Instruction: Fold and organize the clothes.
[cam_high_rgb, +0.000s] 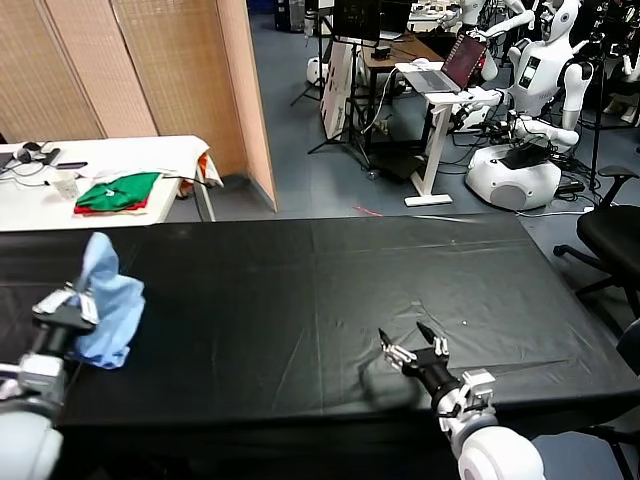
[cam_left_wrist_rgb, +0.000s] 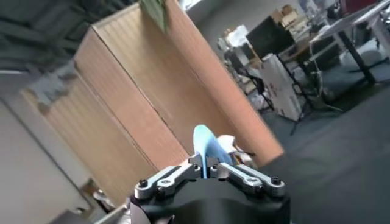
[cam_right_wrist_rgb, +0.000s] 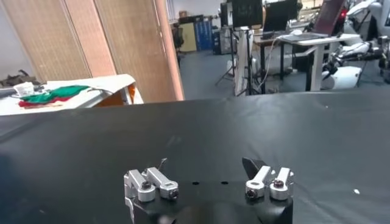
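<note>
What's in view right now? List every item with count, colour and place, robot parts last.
T-shirt: one, pale blue, bunched, lifted at the black table's left end.
Black table: one, in front of the robot.
Folded garments: one stack, green and red, on the white table behind left.
Laptop: one, dark red, desk far right.
Left gripper: shut on the T-shirt.
Right gripper: open, empty, low over the table's near edge.

You see a black-covered bench (cam_high_rgb: 300, 300); behind it, green-and-red folded garments (cam_high_rgb: 118, 192) on a white table (cam_high_rgb: 120, 155), wooden screens (cam_high_rgb: 130, 65), and a laptop (cam_high_rgb: 455, 65).
</note>
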